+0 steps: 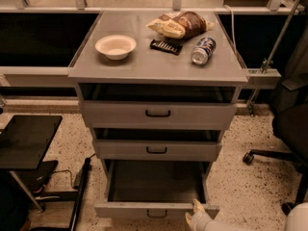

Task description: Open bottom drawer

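The grey cabinet (156, 71) has three drawers with small black bar handles. The bottom drawer (156, 210) stands pulled out, its dark inside showing and bare. Its handle (157, 213) sits at the middle of the front. My gripper (194, 213) is at the right end of that drawer's front, at its top edge, right of the handle. My white arm (226, 224) runs off the bottom right corner. The middle drawer (157, 149) and top drawer (158, 113) each stand out a little.
On the cabinet top lie a white bowl (115, 46), a snack bag (180, 24), a dark bar (166, 46) and a can (203, 50). A black office chair (288, 124) stands at the right. A black stand (26, 141) and a cable lie on the left floor.
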`<state>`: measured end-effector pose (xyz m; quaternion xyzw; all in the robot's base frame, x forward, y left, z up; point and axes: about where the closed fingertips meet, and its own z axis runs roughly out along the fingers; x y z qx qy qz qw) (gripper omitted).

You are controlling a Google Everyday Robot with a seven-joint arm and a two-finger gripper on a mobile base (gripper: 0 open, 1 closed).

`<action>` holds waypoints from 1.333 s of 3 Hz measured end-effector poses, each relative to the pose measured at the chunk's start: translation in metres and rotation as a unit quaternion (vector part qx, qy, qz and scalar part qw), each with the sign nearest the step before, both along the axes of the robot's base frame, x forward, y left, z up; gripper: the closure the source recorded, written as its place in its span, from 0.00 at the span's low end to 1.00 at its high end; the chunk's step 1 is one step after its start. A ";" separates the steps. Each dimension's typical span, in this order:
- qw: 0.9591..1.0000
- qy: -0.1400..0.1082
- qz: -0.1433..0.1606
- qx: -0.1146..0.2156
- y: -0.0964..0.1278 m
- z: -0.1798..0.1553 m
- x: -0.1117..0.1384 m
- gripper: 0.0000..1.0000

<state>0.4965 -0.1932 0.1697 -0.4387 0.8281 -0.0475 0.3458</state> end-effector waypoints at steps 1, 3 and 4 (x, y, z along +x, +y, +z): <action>1.000 0.000 0.000 0.000 0.000 0.000 0.000 0.34; 1.000 0.000 0.000 0.000 0.000 0.000 0.000 0.00; 1.000 0.000 0.000 0.000 0.000 0.000 0.000 0.00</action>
